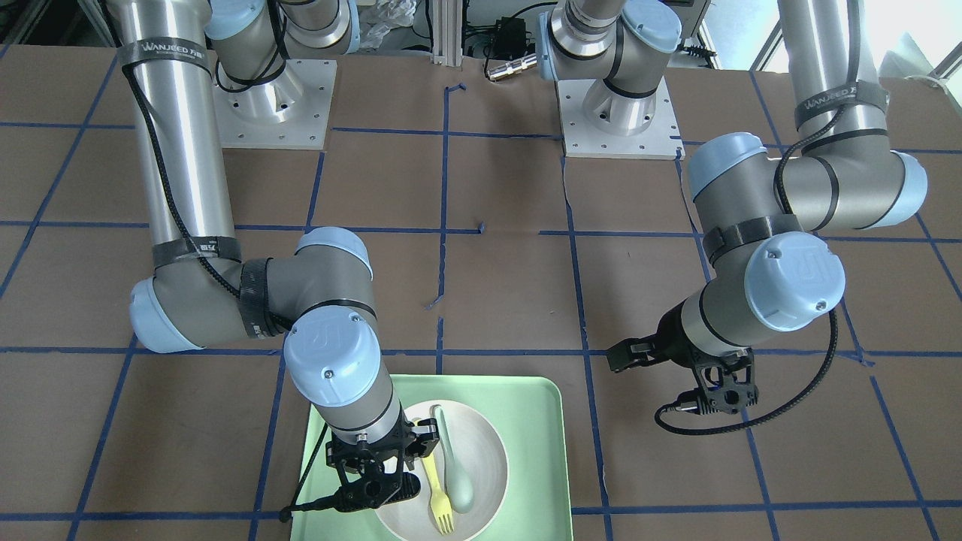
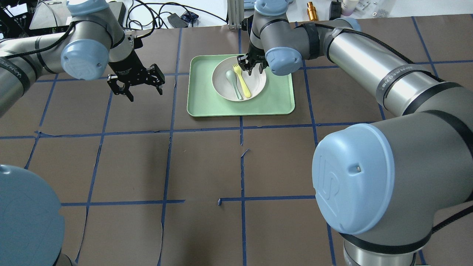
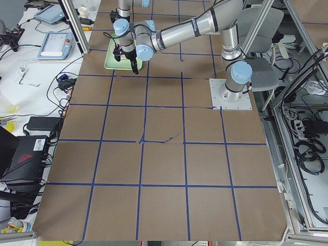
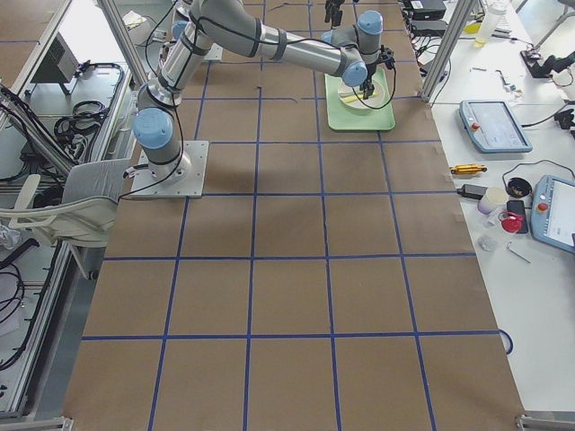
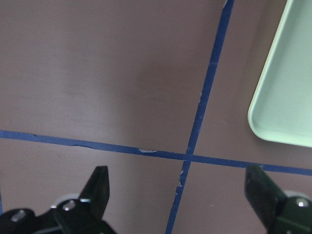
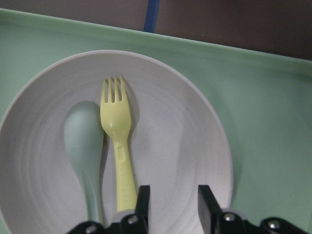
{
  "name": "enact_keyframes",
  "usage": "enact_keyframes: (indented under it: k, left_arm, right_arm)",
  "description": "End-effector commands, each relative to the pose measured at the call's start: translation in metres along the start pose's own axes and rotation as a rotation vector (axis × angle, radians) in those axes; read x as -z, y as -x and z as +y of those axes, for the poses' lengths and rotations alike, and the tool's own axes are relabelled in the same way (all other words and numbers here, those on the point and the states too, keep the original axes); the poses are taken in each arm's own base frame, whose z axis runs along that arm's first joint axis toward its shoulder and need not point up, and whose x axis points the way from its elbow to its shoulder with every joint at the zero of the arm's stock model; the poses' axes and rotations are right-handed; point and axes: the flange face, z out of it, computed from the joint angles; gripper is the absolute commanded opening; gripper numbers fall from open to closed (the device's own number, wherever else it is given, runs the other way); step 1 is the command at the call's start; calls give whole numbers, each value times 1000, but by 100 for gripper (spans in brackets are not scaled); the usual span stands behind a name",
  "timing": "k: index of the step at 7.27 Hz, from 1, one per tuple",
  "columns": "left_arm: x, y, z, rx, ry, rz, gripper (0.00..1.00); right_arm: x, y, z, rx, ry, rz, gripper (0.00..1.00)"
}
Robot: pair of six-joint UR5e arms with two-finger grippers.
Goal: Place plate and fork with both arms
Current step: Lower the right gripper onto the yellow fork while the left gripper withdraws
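The white plate (image 2: 258, 84) sits on the light-green tray (image 2: 281, 99). The pale yellow fork (image 2: 242, 82) lies in the plate beside a grey-green spoon (image 2: 231, 78). My right gripper (image 2: 251, 70) hovers over the plate near the fork's handle. In the right wrist view the right gripper (image 6: 171, 207) has its jaws a little apart and empty, just right of the fork (image 6: 118, 146) handle, above the plate (image 6: 185, 146). My left gripper (image 2: 146, 95) is wide open and empty over bare table, left of the tray. In the left wrist view the left gripper (image 5: 178, 195) sees only the tray's corner (image 5: 287, 97).
Brown table covering with a grid of blue tape lines (image 2: 242, 127). Both arm bases (image 1: 616, 113) stand at the robot's side. Cables and small items (image 2: 312, 6) lie beyond the far table edge.
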Motion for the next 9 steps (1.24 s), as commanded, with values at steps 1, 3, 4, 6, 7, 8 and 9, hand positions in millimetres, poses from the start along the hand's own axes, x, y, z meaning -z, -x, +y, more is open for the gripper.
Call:
enact_keyframes:
  k: [1, 3, 4, 6, 7, 8, 9]
  left_arm:
    - [-3, 0, 2, 0, 1, 0, 100]
    - [-1, 0, 1, 0, -6, -1, 100]
    - [-1, 0, 1, -2, -6, -3, 100]
    - [-2, 3, 0, 3, -5, -1, 100]
    - [-4, 3, -1, 4, -9, 1, 100]
    - [-6, 3, -3, 4, -9, 1, 100]
    - [-10, 3, -5, 3, -5, 2, 100]
  right_arm:
    - [-17, 14, 2, 11, 19, -36, 44]
    - [-24, 13, 3, 12, 29, -39, 44]
    - [-27, 14, 3, 14, 33, -39, 46]
    - [-40, 19, 7, 23, 52, -38, 46]
    - [-41, 19, 7, 25, 54, -38, 47]
    - [-41, 19, 7, 25, 54, -38, 48]
    - [-42, 18, 8, 25, 55, -33, 50]
